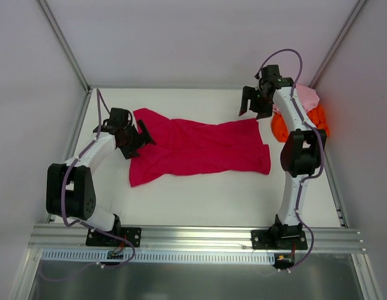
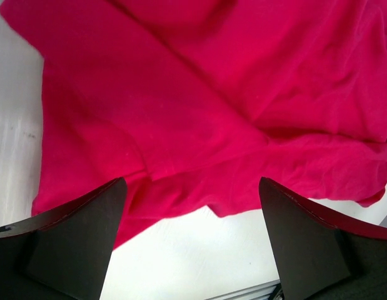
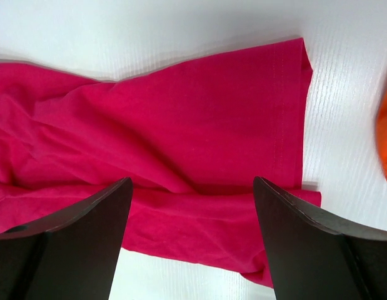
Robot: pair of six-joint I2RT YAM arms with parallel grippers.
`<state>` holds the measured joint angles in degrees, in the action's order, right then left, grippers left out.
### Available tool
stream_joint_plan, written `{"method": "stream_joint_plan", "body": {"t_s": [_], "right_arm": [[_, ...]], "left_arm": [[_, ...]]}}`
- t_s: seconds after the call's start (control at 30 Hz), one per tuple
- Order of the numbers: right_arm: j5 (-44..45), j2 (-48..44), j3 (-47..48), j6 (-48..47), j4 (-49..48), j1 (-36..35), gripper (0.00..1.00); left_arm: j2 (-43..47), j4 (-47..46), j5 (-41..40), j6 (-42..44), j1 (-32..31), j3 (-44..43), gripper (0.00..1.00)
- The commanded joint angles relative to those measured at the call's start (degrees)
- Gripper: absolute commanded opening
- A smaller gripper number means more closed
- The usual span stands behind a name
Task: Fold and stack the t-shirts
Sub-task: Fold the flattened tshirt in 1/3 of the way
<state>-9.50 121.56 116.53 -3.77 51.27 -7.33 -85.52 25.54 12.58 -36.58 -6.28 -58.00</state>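
Currently crimson t-shirt [image 1: 199, 150] lies on tabletop [image 1: 199, 200], long axis left–right between arms. Left claw [image 1: 140, 140] wide, empty, over its left end; right claw [image 1: 254, 106] wide, empty, at far right corner.

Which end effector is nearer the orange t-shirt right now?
Right. The right end effector hovers just to the left of the orange t-shirt, while the left end effector is at the opposite end of the crimson t-shirt.

White table [image 1: 199, 200] holds crimson t-shirt [image 1: 199, 150], orange t-shirt [image 1: 279, 129] and pink t-shirt [image 1: 307, 95].
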Motion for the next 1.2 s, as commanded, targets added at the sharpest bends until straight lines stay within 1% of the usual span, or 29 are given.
{"method": "stream_joint_plan", "body": {"t_s": [0.0, 0.3, 0.53, 0.6, 0.73, 1.03, 1.17], "right_arm": [[0.4, -4.7, -0.5, -1.2, 0.4, 0.0, 0.83], [1.6, -5.9, -0.8, -2.0, 1.0, -0.1, 0.83], [1.9, -5.5, -0.5, -2.0, 1.1, 0.0, 0.83], [1.9, -5.2, -0.4, -2.0, 1.3, -0.1, 0.82], [2.0, -5.1, -0.3, -2.1, 1.4, 0.0, 0.83], [1.6, -4.7, -0.2, -2.1, 1.7, 0.0, 0.82], [1.6, -4.8, -0.1, -2.2, 1.7, -0.1, 0.82]], "left_arm": [[-2.4, -3.0, 0.8, 1.3, 0.2, -2.6, 0.88], [-5.8, -5.9, 1.8, 0.4, 0.0, -1.9, 0.88], [-5.4, -5.1, 1.4, 0.7, -0.3, -1.6, 0.88], [-5.9, -3.6, 1.2, 0.5, -0.3, -2.0, 0.88], [-4.0, -1.3, -2.0, -0.5, -0.4, 0.0, 0.88], [-6.6, -3.3, -1.9, -0.6, -0.4, 0.3, 0.87], [-7.8, -4.4, -1.5, 0.1, -0.4, -0.5, 0.81]]}}
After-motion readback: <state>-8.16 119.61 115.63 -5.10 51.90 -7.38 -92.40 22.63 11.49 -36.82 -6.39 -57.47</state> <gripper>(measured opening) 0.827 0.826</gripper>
